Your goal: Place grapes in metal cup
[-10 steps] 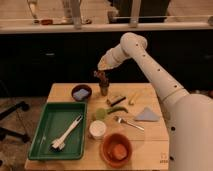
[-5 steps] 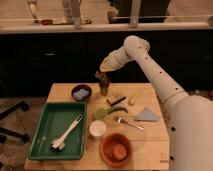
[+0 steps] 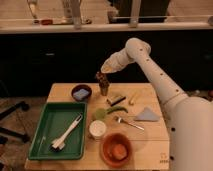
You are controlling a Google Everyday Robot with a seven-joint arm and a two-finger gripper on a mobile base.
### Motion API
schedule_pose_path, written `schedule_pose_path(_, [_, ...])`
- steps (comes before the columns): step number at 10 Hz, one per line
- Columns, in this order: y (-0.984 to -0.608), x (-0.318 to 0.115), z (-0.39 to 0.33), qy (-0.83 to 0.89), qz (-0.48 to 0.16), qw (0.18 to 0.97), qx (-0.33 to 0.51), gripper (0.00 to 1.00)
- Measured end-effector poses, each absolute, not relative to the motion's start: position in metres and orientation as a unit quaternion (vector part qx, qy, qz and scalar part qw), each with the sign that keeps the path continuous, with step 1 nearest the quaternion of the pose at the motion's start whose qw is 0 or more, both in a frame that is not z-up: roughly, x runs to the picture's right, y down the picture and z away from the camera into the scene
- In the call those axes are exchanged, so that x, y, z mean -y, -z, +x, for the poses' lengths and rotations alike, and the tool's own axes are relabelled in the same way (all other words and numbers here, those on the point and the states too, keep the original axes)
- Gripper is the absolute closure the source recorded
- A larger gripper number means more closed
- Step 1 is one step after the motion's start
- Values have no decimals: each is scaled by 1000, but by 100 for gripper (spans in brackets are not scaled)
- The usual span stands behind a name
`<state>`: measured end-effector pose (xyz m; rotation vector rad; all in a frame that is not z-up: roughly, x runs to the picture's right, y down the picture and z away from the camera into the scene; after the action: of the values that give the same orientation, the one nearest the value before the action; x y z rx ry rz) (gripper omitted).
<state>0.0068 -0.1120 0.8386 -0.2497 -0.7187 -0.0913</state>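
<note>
On the tabletop (image 3: 150, 140), right of the green tray (image 3: 45, 127) and dark bowl (image 3: 81, 93), the metal cup (image 3: 104, 90) stood at the far middle. Directly above it hung the tool (image 3: 101, 76), clamped on what looked like the grapes (image 3: 101, 78), just over the rim. Judged nearly finished: only lowering and release remained.
</note>
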Motion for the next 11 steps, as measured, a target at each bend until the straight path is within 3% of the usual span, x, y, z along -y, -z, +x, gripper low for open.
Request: schedule_pose_path(11, [-856,101,9,34,-143,923,356,100])
